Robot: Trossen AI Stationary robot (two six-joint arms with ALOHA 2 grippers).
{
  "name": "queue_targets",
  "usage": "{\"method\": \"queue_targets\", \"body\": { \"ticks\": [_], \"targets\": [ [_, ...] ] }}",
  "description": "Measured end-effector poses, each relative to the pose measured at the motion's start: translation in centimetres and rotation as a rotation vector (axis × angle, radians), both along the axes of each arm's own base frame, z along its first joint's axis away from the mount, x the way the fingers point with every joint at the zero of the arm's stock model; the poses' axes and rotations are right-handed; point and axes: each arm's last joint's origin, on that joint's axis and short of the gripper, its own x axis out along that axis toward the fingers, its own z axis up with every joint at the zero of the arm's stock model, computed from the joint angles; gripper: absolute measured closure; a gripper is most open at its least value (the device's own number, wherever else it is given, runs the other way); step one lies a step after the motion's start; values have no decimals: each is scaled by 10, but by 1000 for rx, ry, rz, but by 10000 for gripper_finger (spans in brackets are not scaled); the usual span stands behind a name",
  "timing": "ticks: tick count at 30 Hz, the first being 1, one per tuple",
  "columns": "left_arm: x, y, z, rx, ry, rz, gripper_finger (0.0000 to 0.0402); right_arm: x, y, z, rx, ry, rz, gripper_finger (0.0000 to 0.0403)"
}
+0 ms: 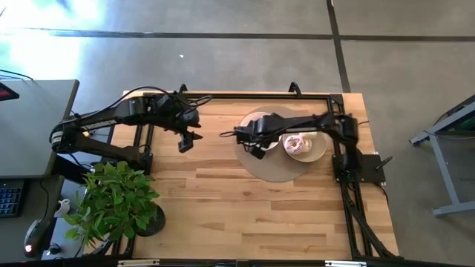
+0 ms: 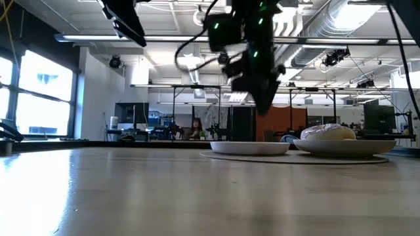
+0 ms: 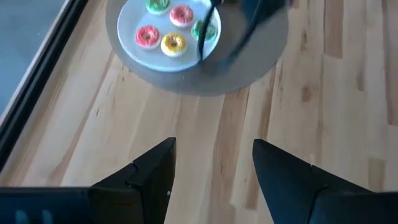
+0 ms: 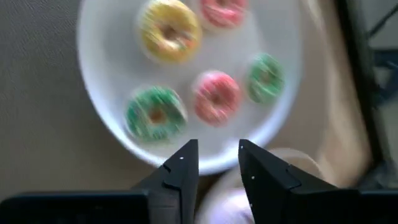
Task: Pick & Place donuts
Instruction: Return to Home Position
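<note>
Several small donuts, iced yellow (image 4: pixel 169 30), red (image 4: pixel 216 96) and green (image 4: pixel 155 113), lie flat on a white plate (image 4: pixel 99 81). The left wrist view shows the same plate (image 3: pixel 134 48) from farther off. A second plate (image 1: pixel 318 148) to its right carries larger pink and white donuts (image 1: pixel 298 144). My right gripper (image 4: pixel 217 155) hovers open above the small-donut plate's edge, holding nothing; it is also in the high view (image 1: pixel 256 148). My left gripper (image 3: pixel 211 162) is open above bare wood to the left of the plates (image 1: pixel 186 141).
Both plates sit on a round grey mat (image 1: pixel 271 167) near the table's far right corner. A potted plant (image 1: pixel 115 200) stands at the table's left near edge. A black frame (image 1: pixel 223 95) rims the table. Bare wood (image 1: pixel 245 215) stretches across the middle and near side.
</note>
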Motion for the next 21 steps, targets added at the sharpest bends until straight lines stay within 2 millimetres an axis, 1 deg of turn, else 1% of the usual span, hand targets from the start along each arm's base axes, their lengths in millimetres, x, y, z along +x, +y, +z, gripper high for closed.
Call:
{"method": "queue_targets", "body": {
  "ticks": [3,6,9,12,15,17,19,21],
  "targets": [
    [-14,-4,5,-19,-1,22,192,-22,7,38,-58,-46,-35,282],
    [-35,-9,13,-29,-24,48,192,-47,21,83,-148,-169,-35,279],
    [-61,-16,25,-14,-98,50,192,-74,41,124,-213,-331,8,280],
    [-90,-23,36,8,-187,48,192,-101,61,155,-258,-466,75,281],
    [-120,-31,42,31,-267,45,192,-125,79,176,-299,-569,126,280],
    [-140,-36,42,45,-333,42,192,-138,89,185,-324,-629,148,281],
    [-156,-41,34,56,-399,32,192,-146,98,187,-352,-673,186,281],
    [-168,-44,21,65,-464,15,192,-152,108,180,-386,-703,237,280]
  ]
}}
